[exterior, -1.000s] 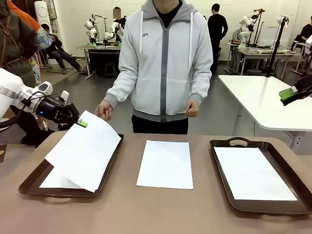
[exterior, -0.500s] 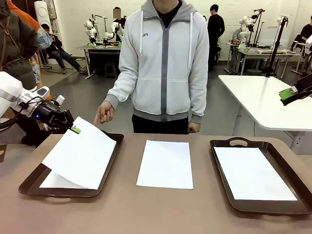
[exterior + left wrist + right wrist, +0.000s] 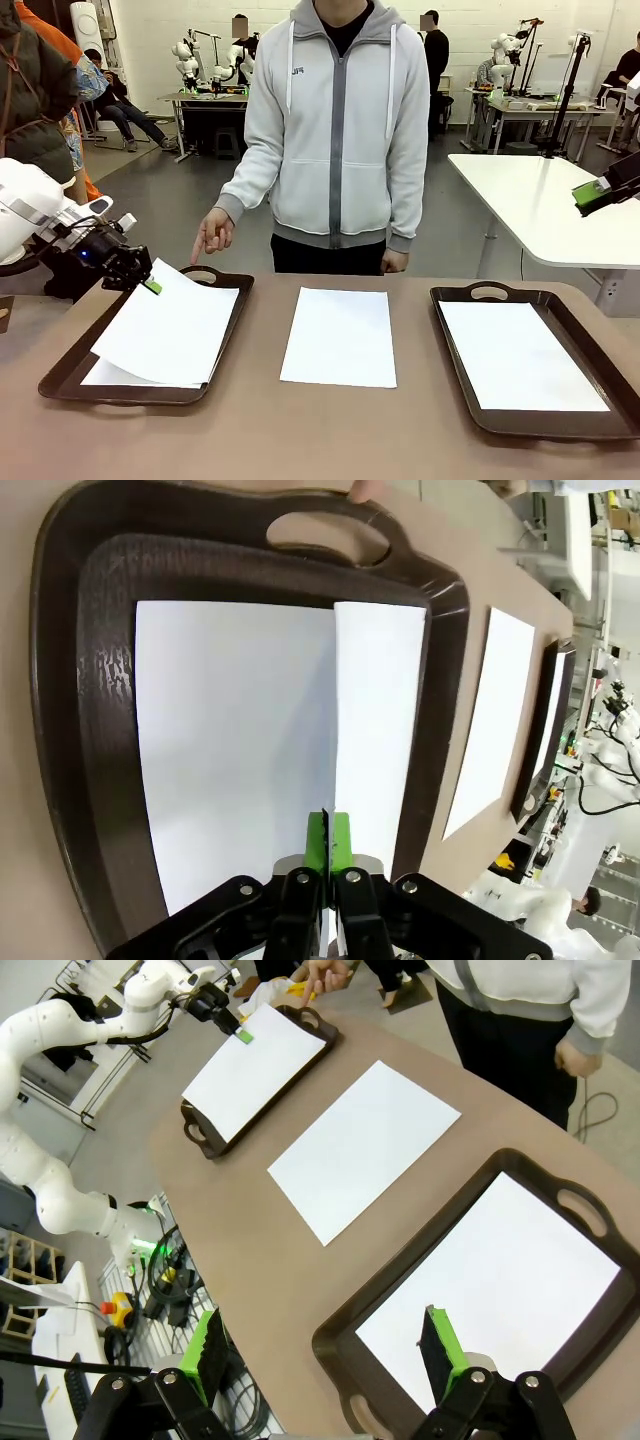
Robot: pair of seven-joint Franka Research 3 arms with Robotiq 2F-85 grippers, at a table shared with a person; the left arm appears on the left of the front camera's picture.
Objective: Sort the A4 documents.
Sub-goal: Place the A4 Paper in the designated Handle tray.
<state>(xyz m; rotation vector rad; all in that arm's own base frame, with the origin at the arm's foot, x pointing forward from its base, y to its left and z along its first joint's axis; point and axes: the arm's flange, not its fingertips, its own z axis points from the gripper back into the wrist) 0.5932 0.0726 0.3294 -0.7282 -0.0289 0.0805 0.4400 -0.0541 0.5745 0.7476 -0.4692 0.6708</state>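
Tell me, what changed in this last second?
The left gripper, still shut on a corner of the raised sheet, moved down and leftward, laying it almost flat over the left tray. The person's hand now points at that tray. The middle sheet, right tray and open right gripper stayed put.

Four plain white blank sheets are out. The top sheet (image 3: pixel 170 335) slopes low over the left tray (image 3: pixel 58 378), its far corner pinched in the left end effector (image 3: pixel 150 285). A second sheet (image 3: pixel 105 375) lies flat beneath it. The third sheet (image 3: pixel 340 337) lies flat mid-bench (image 3: pixel 300 430), and the fourth sheet (image 3: pixel 520 355) lies flat inside the right tray (image 3: pixel 448 330).
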